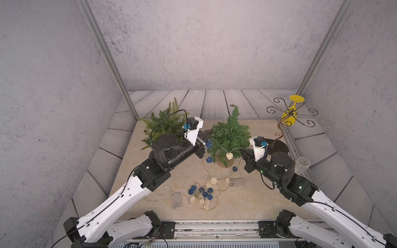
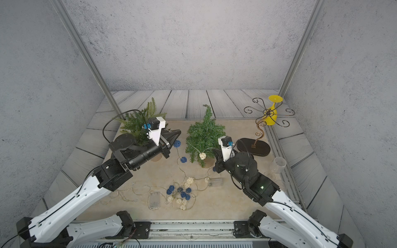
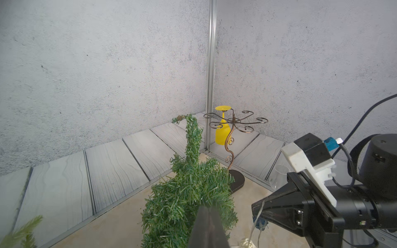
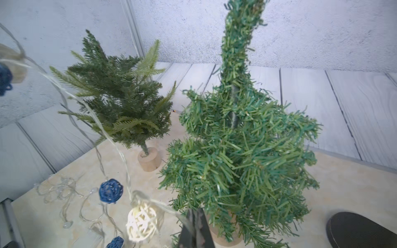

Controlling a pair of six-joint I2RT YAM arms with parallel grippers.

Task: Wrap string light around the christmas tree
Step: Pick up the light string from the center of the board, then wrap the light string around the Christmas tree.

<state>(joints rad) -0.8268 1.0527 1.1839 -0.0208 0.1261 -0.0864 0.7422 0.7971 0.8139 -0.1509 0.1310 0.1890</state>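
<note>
Where right end effector (image 4: pixel 194 215) pinches, string light (image 4: pixel 141 223) blurred.

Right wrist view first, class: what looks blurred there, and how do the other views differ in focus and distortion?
Right wrist view: the blue ball at the frame edge is smeared, the tree fairly sharp. Left wrist view: the left gripper, close to the lens, is soft. Both top views: wide-angle stretch splays the metal posts; light even, shadows faint.

No legible txt, labels or nos. anywhere; possibly too blurry.
</note>
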